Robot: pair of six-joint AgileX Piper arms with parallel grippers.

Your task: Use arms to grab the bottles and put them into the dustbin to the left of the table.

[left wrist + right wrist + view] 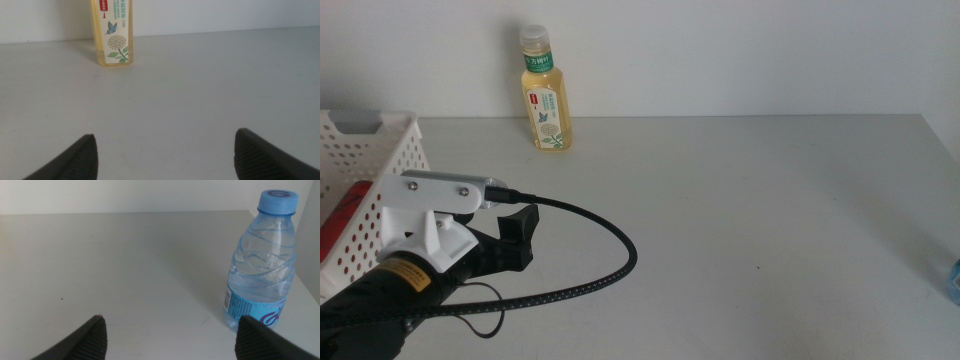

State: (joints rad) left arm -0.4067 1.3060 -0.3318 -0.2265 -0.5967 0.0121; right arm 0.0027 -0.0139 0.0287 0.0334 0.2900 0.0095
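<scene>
1. Pale grey worktop point(740, 220) runs back to a white wall, and we start at its near left corner, where the left end effector point(520, 232) sits well above the surface, jaws spread wide and holding nothing.
2. Just beside it, at the left edge, there's the white perforated dustbin point(390, 160), something red point(345, 215) showing inside.
3. Over at the near right edge, the right end effector point(170, 337) is gaping wide too, empty, with the clear water bottle point(260, 270) standing upright near one jaw, blue cap on.
4. Far back, by the wall and left of centre, the yellow tea bottle point(545, 95) stands upright, straight ahead of the left end effector and well apart from it.
</scene>
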